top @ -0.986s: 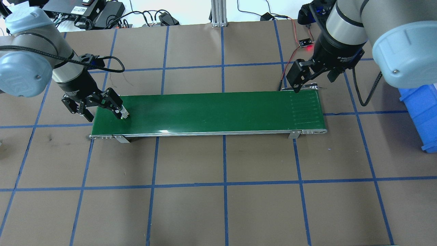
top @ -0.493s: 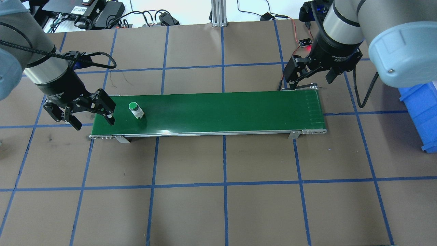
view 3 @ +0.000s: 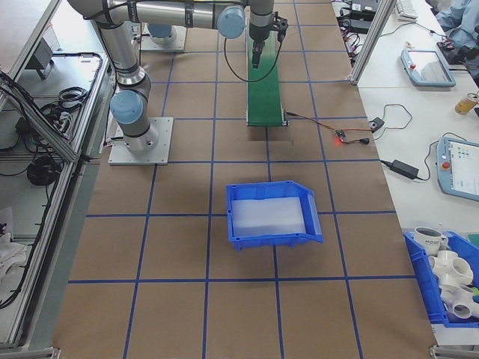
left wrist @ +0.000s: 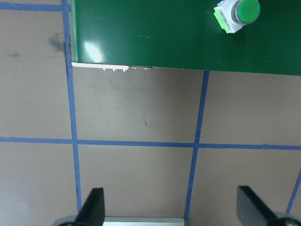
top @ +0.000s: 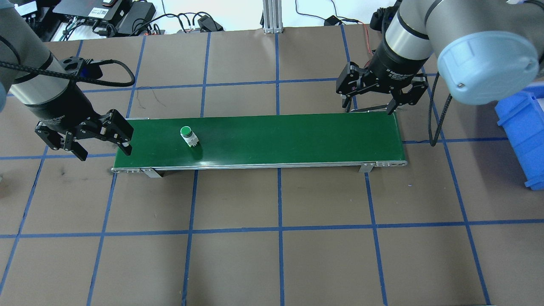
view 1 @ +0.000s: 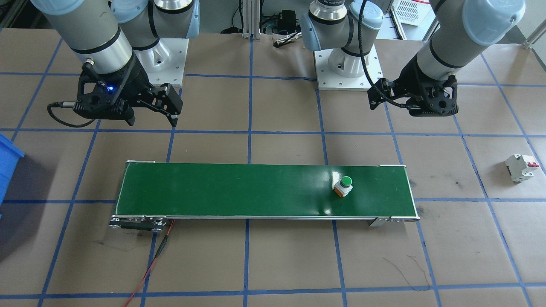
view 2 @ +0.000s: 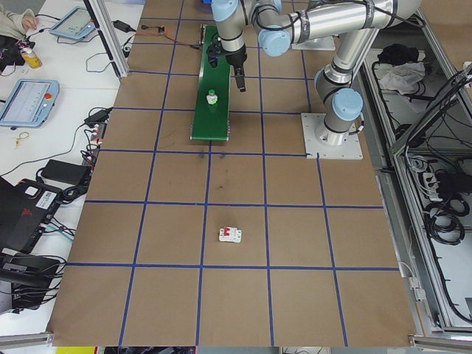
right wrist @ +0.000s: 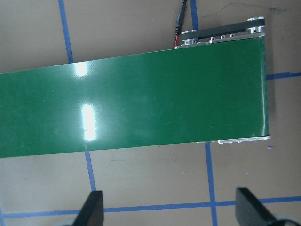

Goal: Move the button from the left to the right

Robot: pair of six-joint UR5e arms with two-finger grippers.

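Observation:
The button (top: pixel 188 136), a green round cap on a white body with an orange base, stands free on the left part of the green conveyor belt (top: pixel 276 136). It also shows in the front view as the button (view 1: pixel 344 186) and at the top of the left wrist view as the button (left wrist: pixel 237 14). My left gripper (top: pixel 104 152) hangs open and empty off the belt's left end, left of the button. My right gripper (top: pixel 368 105) is open and empty above the far edge of the belt's right end, with the bare belt (right wrist: pixel 141 103) below it.
A white circuit breaker (view 1: pixel 520 167) with a red lever lies on the table beyond the belt's left end. A blue bin (top: pixel 522 136) stands at the right. A red wire (view 1: pixel 149 264) trails from the belt's right end. Blue tape lines grid the brown table.
The button left my left gripper and has travelled right along the belt. My left gripper has drawn back to the left, open. My right gripper has shifted left over the belt's right end.

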